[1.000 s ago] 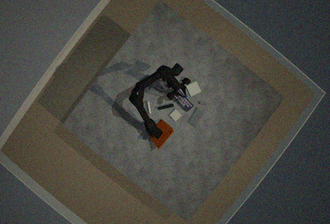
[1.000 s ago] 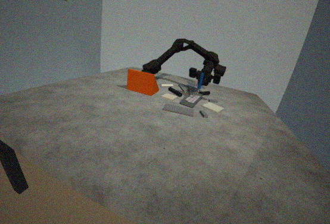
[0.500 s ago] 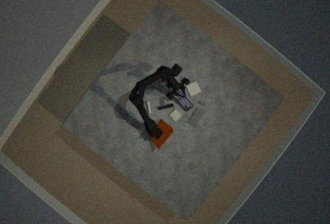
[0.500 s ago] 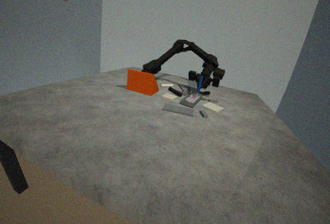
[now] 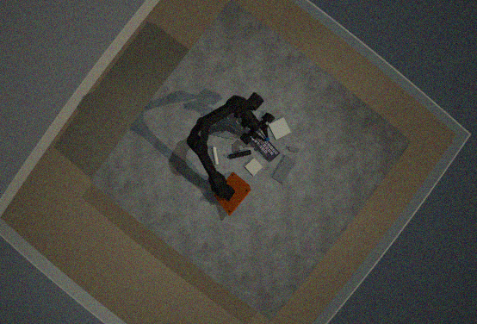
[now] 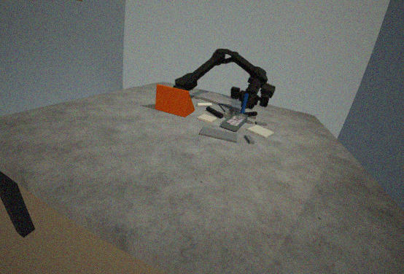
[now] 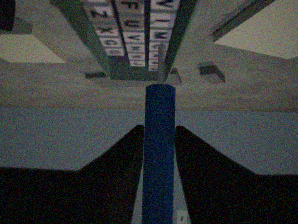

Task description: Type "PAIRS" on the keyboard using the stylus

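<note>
My gripper (image 7: 159,132) is shut on the blue stylus (image 5: 267,139) (image 6: 244,103) (image 7: 160,115), which stands nearly upright in the exterior view, thin grey tip down. The keyboard (image 5: 272,153) (image 6: 228,127) (image 7: 120,73) has a dark green base and pale lettered keys. In the wrist view the tip overlaps the key row on the right, near the keyboard's end; a key marked M shows in that row. The key under the tip is blurred and partly hidden, and I cannot tell whether the tip touches it.
An orange wedge (image 5: 240,190) (image 6: 171,100) stands by the arm's base. Cream pads (image 5: 280,128) (image 6: 260,130) lie on both sides of the keyboard. A black bar (image 5: 239,154) (image 6: 214,112), a white stick (image 5: 215,155) (image 6: 204,104) and a grey slab (image 5: 282,170) (image 6: 219,134) lie nearby.
</note>
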